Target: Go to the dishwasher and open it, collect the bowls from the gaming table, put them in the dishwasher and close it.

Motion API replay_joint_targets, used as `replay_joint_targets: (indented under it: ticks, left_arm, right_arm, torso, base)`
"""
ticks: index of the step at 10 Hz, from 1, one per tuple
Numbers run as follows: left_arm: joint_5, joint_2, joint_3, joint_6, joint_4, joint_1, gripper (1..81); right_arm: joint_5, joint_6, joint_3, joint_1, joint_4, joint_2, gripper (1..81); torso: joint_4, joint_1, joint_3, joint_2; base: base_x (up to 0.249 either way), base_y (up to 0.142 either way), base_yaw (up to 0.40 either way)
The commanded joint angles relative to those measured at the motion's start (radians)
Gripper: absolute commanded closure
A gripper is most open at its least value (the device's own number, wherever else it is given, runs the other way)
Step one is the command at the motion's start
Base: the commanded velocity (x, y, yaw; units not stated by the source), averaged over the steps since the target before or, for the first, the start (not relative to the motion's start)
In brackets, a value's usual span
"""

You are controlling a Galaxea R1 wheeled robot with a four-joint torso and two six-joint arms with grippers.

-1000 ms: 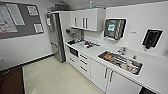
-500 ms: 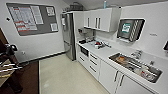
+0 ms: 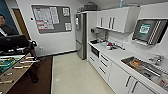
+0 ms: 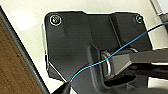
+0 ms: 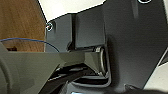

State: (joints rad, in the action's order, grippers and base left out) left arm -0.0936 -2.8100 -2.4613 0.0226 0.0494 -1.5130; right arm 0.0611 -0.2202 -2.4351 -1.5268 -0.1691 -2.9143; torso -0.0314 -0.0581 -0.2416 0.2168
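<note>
Currently the head view looks into a small kitchen with a pale cream floor (image 3: 75,75). A white countertop (image 3: 117,53) runs along the side from about 1 o'clock toward 4 o'clock, with white base drawers (image 3: 103,63) beneath it and white wall cabinets (image 3: 113,18) above. A steel sink basin (image 3: 142,67) sits in the counter at 4 o'clock; what lies in it is too blurred to name. A tall brushed-steel fridge (image 3: 80,35) stands at 12 o'clock, beside a grey notice board (image 3: 51,18) covered in papers. A table-football table with green field and rods (image 3: 11,67) occupies 9 o'clock, and a person (image 3: 6,27) stands behind it. A dishwasher front cannot be identified among the blurred fronts, and bowls cannot be made out. Both wrist views present dark robot plates over pale floor and brown wood; whether the tools are wide or narrow cannot be told.
</note>
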Motion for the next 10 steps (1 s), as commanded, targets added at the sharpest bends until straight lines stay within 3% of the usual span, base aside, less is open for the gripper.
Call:
replay_joint_targets:
  ticks: [1, 10]
  left_arm:
    - [0.055, 0.023, 0.007, 0.000, 0.006, 0.036, 1.0]
    - [0.055, 0.023, -0.001, 0.000, 0.001, 0.036, 1.0]
  right_arm:
    - [-0.046, 0.005, 0.013, 0.043, -0.012, 0.002, 1.0]
    - [-0.038, 0.005, 0.012, 0.044, -0.013, 0.002, 1.0]
  torso:
    - [0.000, 0.000, 0.000, 0.000]
    - [0.000, 0.000, 0.000, 0.000]
  base:
    - [0.000, 0.000, 0.360]
    - [0.000, 0.000, 0.360]
